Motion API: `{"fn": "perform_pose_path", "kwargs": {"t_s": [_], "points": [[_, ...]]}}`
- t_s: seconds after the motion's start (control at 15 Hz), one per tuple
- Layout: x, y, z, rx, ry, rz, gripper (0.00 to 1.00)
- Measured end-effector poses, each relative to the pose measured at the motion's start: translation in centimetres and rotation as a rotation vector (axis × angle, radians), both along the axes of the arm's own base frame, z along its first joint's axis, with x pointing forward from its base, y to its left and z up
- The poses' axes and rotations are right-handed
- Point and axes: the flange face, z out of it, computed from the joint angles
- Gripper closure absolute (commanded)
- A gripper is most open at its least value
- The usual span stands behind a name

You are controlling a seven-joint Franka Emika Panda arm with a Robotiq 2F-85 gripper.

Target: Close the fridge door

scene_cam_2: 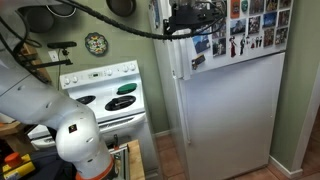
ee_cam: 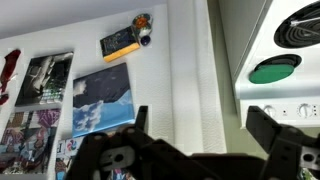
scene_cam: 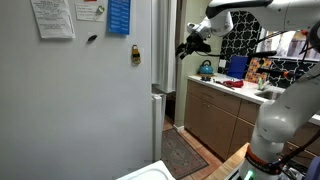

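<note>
The fridge door [scene_cam: 158,45] shows as a narrow white vertical strip at the edge of the fridge's paper-covered side wall. In an exterior view its front [scene_cam_2: 215,58] carries photos. My gripper [scene_cam: 186,46] hangs in front of the door at upper-compartment height, close to its free edge [scene_cam_2: 185,20]. In the wrist view the two dark fingers are spread wide [ee_cam: 200,130], with nothing between them. The door's white ribbed surface [ee_cam: 190,70] lies right behind them. I cannot tell whether the fingers touch the door.
The white lower door [scene_cam_2: 230,120] is below. A white stove [scene_cam_2: 105,95] stands beside the fridge, with my arm's base [scene_cam_2: 60,125] before it. A wooden counter [scene_cam: 225,110] with clutter and a floor rug [scene_cam: 185,155] face the fridge front.
</note>
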Motion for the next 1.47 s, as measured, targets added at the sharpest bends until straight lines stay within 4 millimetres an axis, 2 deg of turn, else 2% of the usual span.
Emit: {"fn": "perform_pose_path", "kwargs": {"t_s": [0.33, 0.73, 1.07, 1.47], "points": [[0.2, -0.5, 0.3, 0.064, -0.097, 0.081, 0.00], [1.2, -1.0, -0.6, 0.142, -0.172, 0.151, 0.00], [2.2, -0.3, -1.5, 0.262, -0.134, 0.155, 0.00], [3.2, 0.3, -2.8, 0.314, -0.072, 0.177, 0.00]]}}
